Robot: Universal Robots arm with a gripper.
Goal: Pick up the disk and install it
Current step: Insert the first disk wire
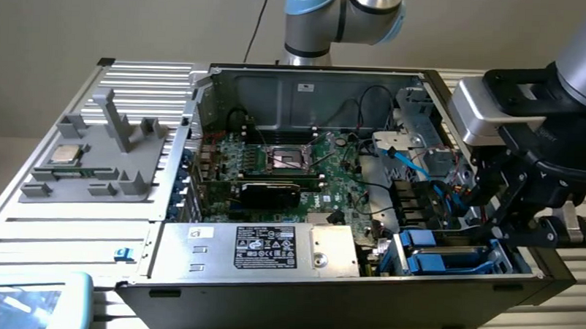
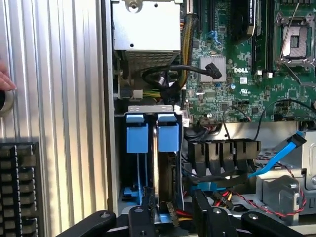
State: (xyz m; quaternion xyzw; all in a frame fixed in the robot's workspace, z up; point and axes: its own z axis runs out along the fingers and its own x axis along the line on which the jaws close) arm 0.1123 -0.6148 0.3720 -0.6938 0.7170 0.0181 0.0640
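Gripper (image 1: 500,234) hangs over the drive bay at the open computer case's (image 1: 306,81) corner, on the exterior view's right. From the wrist view I see its two black fingers (image 2: 140,219) spread apart. Cables show in the gap between them, and the disk is pinched.

The arm (image 1: 342,16) rises behind the case's far edge. Its wrist is carried over the case's right wall and points steeply down into the bay.

Inside the case the motherboard (image 1: 293,168) fills the middle, and the labelled power supply (image 1: 270,248) lies along the near edge. On the slatted worktop (image 1: 66,230), off the case's left side, the grey fixture (image 1: 98,158) carries a small CPU chip (image 1: 63,154) and no drive.

The disk (image 2: 157,153) stands on edge in the bay between its blue carrier handles (image 2: 168,138), just beside one finger and within the gap, and clamped. In the exterior view its blue frame (image 1: 441,257) sits low in the bay, level with the case wall.

I judge the pick and the insertion to be done. I cannot tell whether the carrier is fully latched or cabled.
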